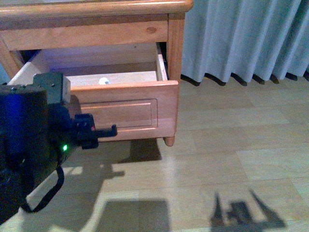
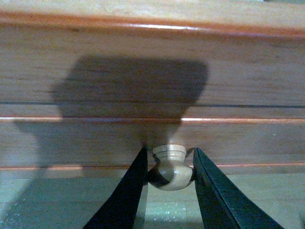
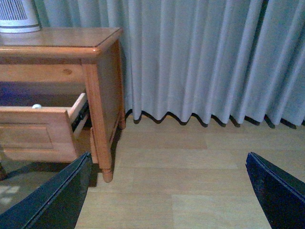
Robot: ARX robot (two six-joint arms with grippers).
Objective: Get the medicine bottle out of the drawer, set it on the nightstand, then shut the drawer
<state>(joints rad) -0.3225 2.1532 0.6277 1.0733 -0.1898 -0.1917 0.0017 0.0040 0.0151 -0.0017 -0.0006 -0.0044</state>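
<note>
You see the orange-brown nightstand [image 1: 96, 9] with its drawer [image 1: 126, 112] pulled well out. Inside, only the white top of the medicine bottle [image 1: 103, 81] shows above the drawer's paneled front.

You see only the white top of the medicine bottle [image 1: 103, 81]; the drawer [image 1: 140, 108] front hides the rest. In the front view your left arm [image 1: 29, 135] covers the knob [image 2: 170, 168]. The frame edge of the right wrist view cuts off the ribbed device [image 3: 16, 16].
</note>
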